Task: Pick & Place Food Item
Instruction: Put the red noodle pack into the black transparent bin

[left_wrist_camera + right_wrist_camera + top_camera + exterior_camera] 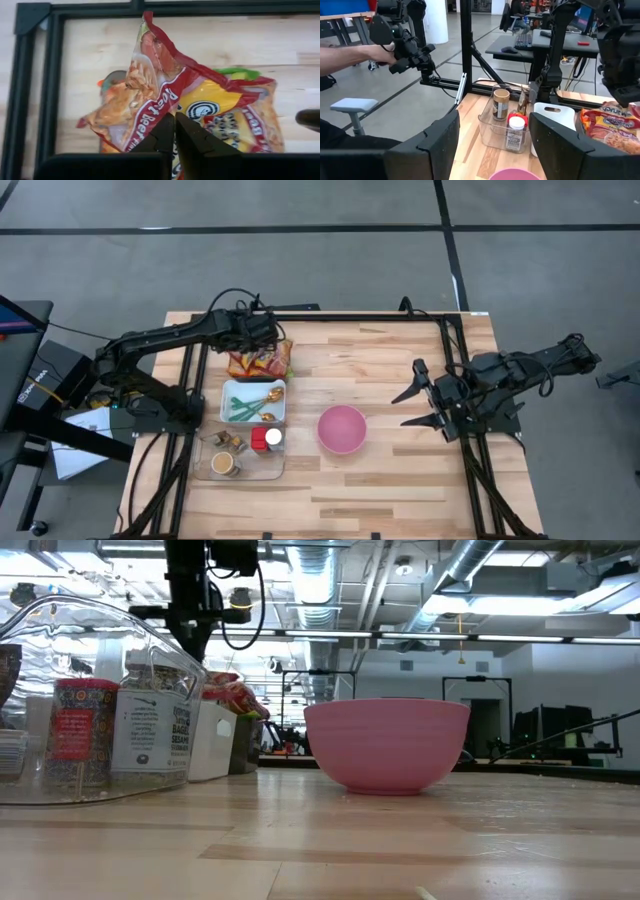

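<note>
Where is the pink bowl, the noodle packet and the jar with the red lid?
pink bowl (342, 429): high view, middle of its inside.
noodle packet (165, 97): left wrist view, red band on its front.
jar with the red lid (515, 132): right wrist view, label on its body.

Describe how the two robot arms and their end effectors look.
Both are black, jointed and boxy. The left arm has black cables looping over its wrist; its end effector has two flat tapered black fingers. The right arm ends in an end effector with long, thin, pointed fingers. No markings are legible.
</note>
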`<action>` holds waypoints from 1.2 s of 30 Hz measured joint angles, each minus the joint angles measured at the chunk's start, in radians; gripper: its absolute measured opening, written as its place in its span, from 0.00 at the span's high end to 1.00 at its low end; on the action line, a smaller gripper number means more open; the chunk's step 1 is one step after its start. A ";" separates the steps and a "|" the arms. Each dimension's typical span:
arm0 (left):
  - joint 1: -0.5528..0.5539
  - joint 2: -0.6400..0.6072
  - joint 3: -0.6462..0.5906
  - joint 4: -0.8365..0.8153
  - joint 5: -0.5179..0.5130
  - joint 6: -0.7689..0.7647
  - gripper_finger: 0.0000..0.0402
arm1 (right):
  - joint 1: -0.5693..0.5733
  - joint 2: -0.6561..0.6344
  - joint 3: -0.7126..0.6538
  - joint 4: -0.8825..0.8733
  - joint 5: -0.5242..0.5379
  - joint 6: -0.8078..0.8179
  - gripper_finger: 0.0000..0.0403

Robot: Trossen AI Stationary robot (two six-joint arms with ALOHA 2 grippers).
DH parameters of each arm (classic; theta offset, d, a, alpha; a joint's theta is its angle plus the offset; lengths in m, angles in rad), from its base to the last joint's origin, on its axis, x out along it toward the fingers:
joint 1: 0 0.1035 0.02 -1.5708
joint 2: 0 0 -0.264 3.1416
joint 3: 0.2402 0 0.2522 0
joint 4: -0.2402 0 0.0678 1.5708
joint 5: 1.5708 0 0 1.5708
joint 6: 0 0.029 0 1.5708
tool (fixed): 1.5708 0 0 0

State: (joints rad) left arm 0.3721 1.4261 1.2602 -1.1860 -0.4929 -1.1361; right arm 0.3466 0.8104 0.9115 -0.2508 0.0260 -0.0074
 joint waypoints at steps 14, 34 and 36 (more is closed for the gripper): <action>-0.001 -0.026 0.000 0.023 0.012 0.152 0.76 | 0.000 0.000 0.000 -0.010 -0.003 0.026 0.42; -0.139 -0.122 0.000 0.035 -0.161 1.652 0.64 | 0.000 0.000 0.000 -0.019 -0.003 0.111 0.42; -0.137 -0.121 0.000 0.031 -0.202 1.724 0.62 | 0.000 0.000 0.000 -0.019 -0.003 0.121 0.42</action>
State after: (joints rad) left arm 0.2348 1.3051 1.2606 -1.1546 -0.6951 0.5881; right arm 0.3466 0.8104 0.9115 -0.2699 0.0231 0.1139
